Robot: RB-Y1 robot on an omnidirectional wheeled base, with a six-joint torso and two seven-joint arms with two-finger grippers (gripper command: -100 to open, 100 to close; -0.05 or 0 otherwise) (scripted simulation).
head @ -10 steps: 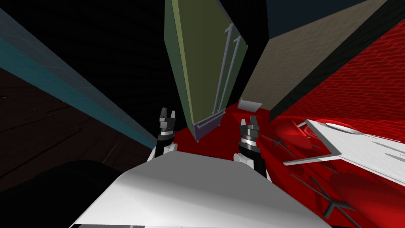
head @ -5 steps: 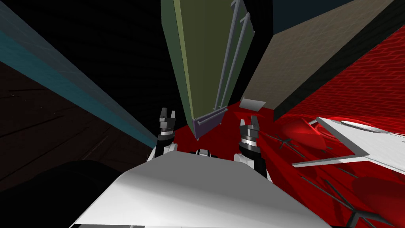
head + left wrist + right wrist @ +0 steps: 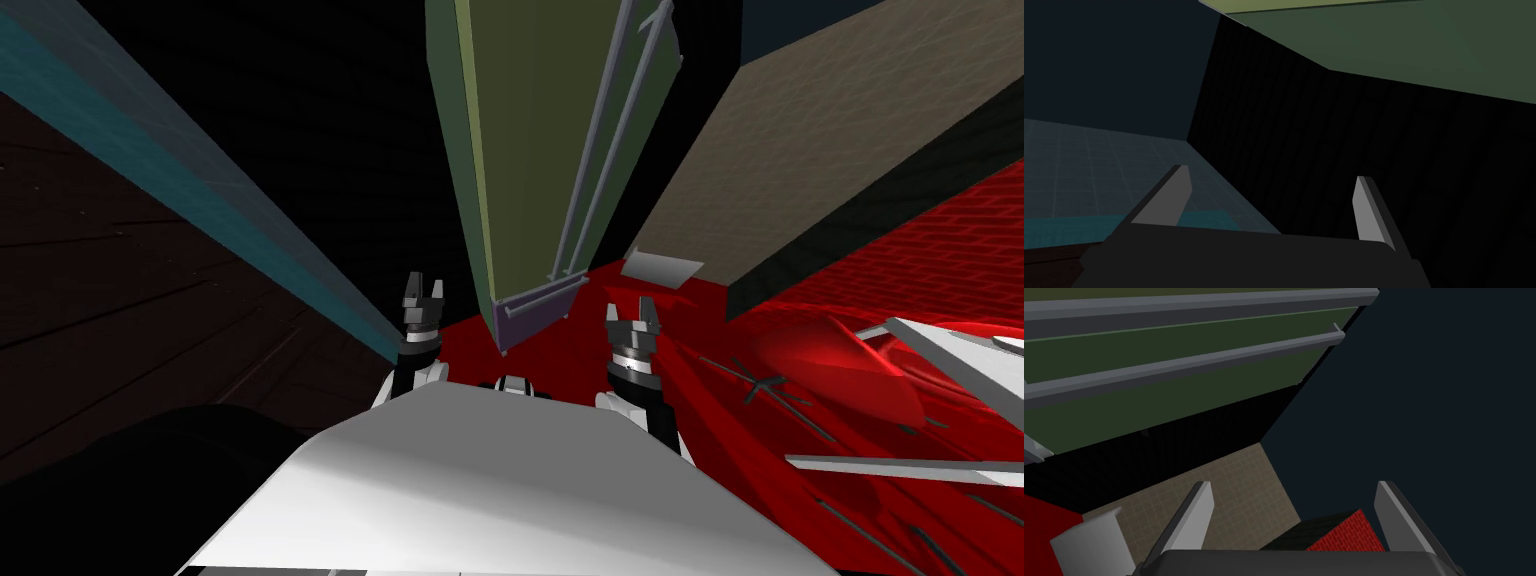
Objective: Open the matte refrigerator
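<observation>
The fridge (image 3: 530,150), a tall matte green box, stands straight ahead at the far edge of the red floor (image 3: 570,345), shut, with black area to its left and a beige wall (image 3: 800,150) to its right. Two long grey handles (image 3: 1199,305) run up its front side by side, so it looks like a pair of doors meeting in the middle, with a purplish drawer (image 3: 535,310) at the foot. The right end effector (image 3: 632,318) is raised and near the drawer's corner, fingers spread wide, aimed past the handles. That looks like readiness to reach, not a grasp. The left end effector (image 3: 422,295) hovers off the fridge's left side, spread too and holding nothing. The fridge's top is cut off, and a door seam is hard to make out.
</observation>
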